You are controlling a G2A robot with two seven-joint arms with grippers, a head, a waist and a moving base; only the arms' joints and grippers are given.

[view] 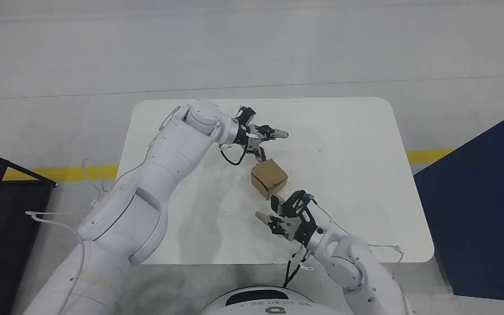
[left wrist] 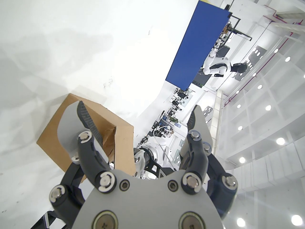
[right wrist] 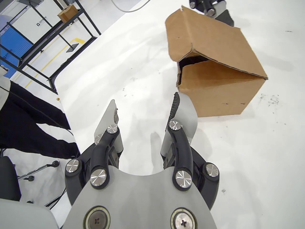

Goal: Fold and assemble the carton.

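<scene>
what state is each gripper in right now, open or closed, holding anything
Left gripper: open, holding nothing, close to the carton.
Right gripper: open, holding nothing, near the carton's other side.

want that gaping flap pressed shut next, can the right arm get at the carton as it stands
Probably yes. The right tool is open, just short of the carton on its gaping side, with bare table between. The left tool is at the far side, off that path.
</scene>
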